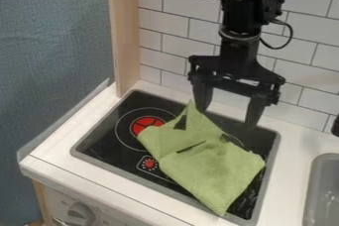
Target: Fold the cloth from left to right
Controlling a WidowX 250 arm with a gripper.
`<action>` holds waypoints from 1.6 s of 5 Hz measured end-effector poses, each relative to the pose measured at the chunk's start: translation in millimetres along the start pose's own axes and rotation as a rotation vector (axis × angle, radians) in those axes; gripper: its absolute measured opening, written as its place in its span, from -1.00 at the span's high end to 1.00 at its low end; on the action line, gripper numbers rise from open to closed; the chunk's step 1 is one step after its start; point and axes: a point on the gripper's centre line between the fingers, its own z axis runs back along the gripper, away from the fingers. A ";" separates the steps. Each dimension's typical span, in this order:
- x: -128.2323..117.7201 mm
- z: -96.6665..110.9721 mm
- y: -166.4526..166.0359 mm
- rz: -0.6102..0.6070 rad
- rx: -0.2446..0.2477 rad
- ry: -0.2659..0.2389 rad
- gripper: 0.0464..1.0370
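Cloth (215,163) lies creased on the stovetop (102,141), the released pincer (226,117) hanging spread near it.

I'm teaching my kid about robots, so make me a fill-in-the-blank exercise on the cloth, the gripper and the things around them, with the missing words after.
1. The cloth on the black cooktop is coloured ____.
2. Above the cooktop, the gripper is ____, not shut.
3. The disc marked on the cooktop beside the cloth is ____.
4. A grey sink is at the picture's ____ edge.

Missing words: green; open; red; right.
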 end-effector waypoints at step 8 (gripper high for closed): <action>46.5 -87.6 109.6 0.122 0.035 0.127 -0.92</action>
